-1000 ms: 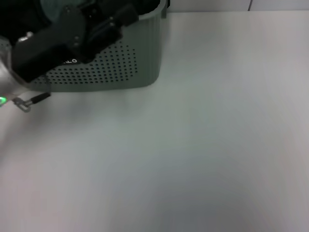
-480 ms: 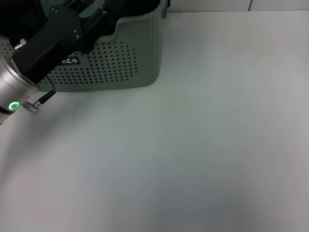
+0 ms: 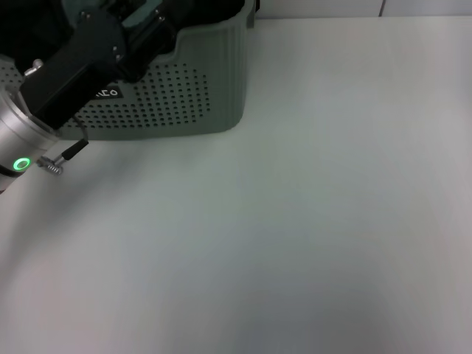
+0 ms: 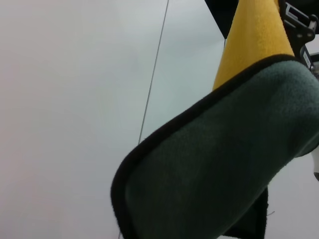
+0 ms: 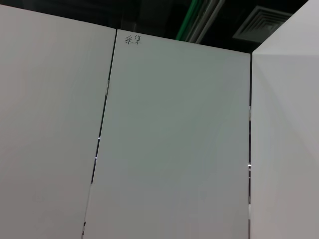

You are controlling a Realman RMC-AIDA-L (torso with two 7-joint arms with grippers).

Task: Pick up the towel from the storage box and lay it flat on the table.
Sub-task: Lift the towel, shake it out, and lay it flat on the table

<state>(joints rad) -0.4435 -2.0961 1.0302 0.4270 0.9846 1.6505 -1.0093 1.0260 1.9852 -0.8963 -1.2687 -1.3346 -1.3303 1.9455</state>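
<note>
The towel (image 4: 224, 164) fills much of the left wrist view. It hangs folded over, dark grey-green with black edging, and its yellow reverse (image 4: 254, 40) shows above. My left gripper (image 3: 140, 18) is over the storage box (image 3: 184, 96) at the table's far left and is part open around the towel, holding it up. The box is a pale grey-green perforated basket with a small black label (image 3: 107, 94). In the head view my left arm hides most of the box's inside. My right gripper is out of view.
The white table (image 3: 295, 221) stretches wide in front of and to the right of the box. A silver arm segment with a green ring light (image 3: 22, 164) hangs over the table's left edge. The right wrist view shows only wall panels and the dark ceiling above.
My left arm has shifted slightly over the box, bringing its green ring light into view. In the last half second it barely moved.
</note>
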